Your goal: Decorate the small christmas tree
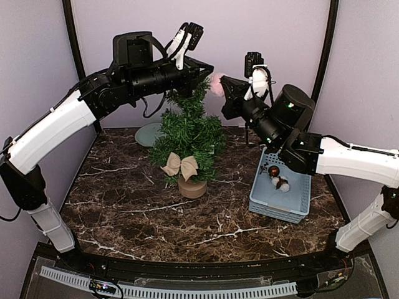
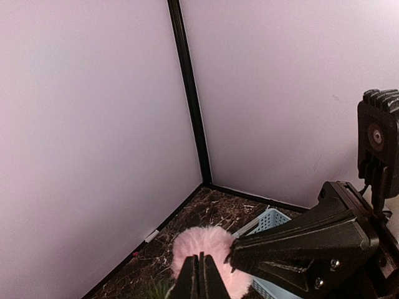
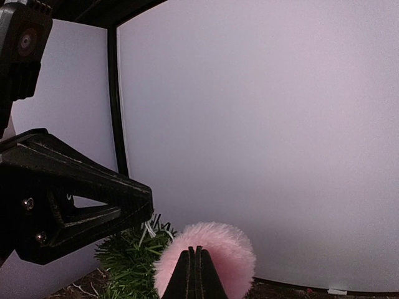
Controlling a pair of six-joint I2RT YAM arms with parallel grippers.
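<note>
Top external view is showing the small christmas tree (image 1: 187, 134) standing in the middle of the bench (image 1: 124, 205), with a tan bow (image 1: 179, 165) low on it. You are working at its very top, where a fluffy pink pom-pom (image 1: 217, 84) is sitting between your two hands. Your left hand (image 2: 201, 258) and right hand (image 3: 195, 252) are both squeezed closed, and I cannot tell which one is pinching the ball. Be lowering it slowly, right over the top twig. Be pushing it down among the needles before letting go, so it is not rolling off. Be steering both arms away from the branches, or the tree may tip.
</note>
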